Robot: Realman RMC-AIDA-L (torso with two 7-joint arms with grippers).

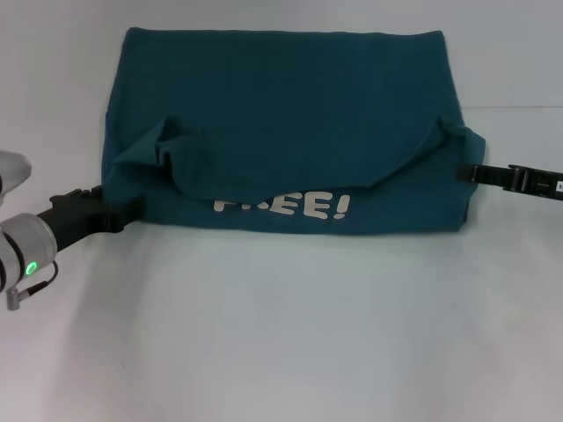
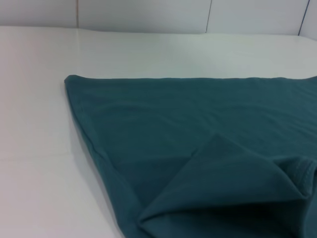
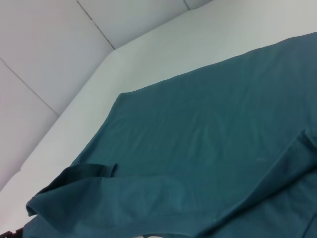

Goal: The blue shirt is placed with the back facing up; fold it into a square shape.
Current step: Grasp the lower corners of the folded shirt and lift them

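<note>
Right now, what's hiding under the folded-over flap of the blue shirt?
White letters peek out below the flap of the blue shirt, reading "EE!". The flap covers the rest of the print.

Blue shirt [image 1: 290, 114] partly folded on table, near flap sagging, white lettering showing.

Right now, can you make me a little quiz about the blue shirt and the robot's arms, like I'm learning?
1. True or false: the blue shirt shows white letters near its front edge.
2. Where are the left gripper and right gripper? A) both high above the shirt B) one at each side of the shirt, down by the white table C) both on the left side
3. Fill in: the lifted fabric between the grippers sags in the ____.

Key: 1 true; 2 B; 3 middle.
</note>
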